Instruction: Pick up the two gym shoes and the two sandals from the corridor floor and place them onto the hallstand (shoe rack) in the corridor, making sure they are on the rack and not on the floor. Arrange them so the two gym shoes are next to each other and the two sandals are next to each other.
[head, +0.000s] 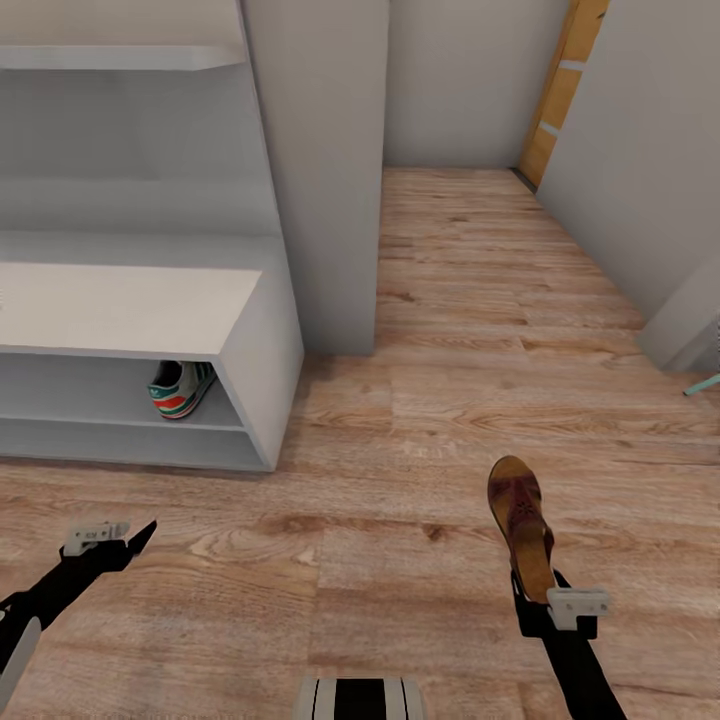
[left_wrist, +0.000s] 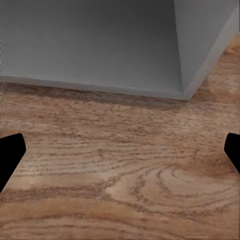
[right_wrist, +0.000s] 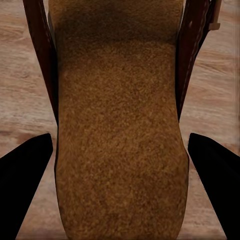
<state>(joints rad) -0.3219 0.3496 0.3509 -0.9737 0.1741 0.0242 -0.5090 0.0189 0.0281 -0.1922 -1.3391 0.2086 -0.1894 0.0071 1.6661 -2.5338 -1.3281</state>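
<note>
One dark brown sandal (head: 520, 525) with a tan footbed juts forward from my right gripper (head: 537, 597), above the corridor floor (head: 440, 400). In the right wrist view the sandal (right_wrist: 120, 130) spans the whole gap between the two black fingers (right_wrist: 25, 190), which press on its sides. A gym shoe (head: 180, 388), white with green stripes and an orange-red heel, lies on a lower shelf at the right end of the pale grey hallstand (head: 130, 310). My left gripper (head: 135, 537) hovers low over the floor in front of the hallstand, open (left_wrist: 120, 145) and holding nothing.
A grey wall column (head: 320, 180) stands just right of the hallstand. The corridor runs on to an orange door (head: 565, 90) at the far end. A grey unit (head: 690, 320) and a teal object (head: 700, 385) sit at the right edge. My base (head: 360, 698) shows at the bottom.
</note>
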